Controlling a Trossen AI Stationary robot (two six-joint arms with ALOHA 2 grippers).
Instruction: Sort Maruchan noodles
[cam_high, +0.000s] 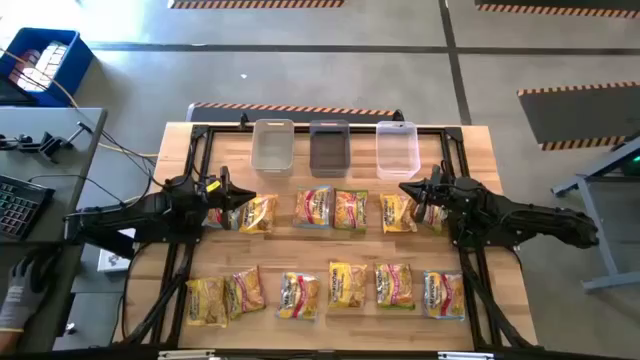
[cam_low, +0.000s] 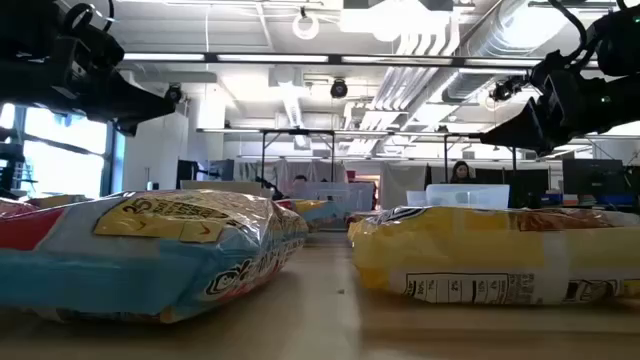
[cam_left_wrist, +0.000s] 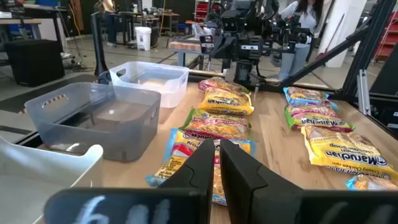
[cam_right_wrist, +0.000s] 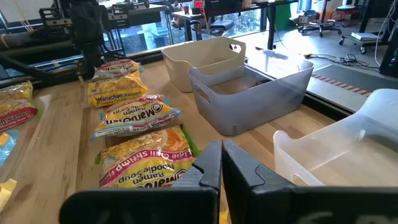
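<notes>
Maruchan noodles (cam_high: 330, 250): about a dozen yellow packets lying flat on the wooden table (cam_high: 180, 165), in two rows across it
Back row: six packets running from just under the left gripper to just under the right gripper, in front of the tubs
Front row: six packets near the table's front edge, the two at the left end overlapping
Nearest packets, low view: a blue-and-white one (cam_low: 150, 255) on the left, a yellow one (cam_low: 500, 255) on the right, a gap of bare table between them
Left gripper (cam_high: 250, 199): above the left end of the back row, fingers (cam_left_wrist: 205, 168) closed together, holding nothing
Right gripper (cam_high: 405, 188): above the right end of the back row, fingers (cam_right_wrist: 239, 165) closed together, holding nothing
Tubs: three in a line at the back of the table, a beige tub (cam_high: 273, 145) on the left, a dark tub (cam_high: 329, 147) in the middle, a clear tub (cam_high: 396, 148) on the right; no packet shows in any of them
Room behind: desks, monitors and a seated person (cam_low: 460, 172) far off
</notes>
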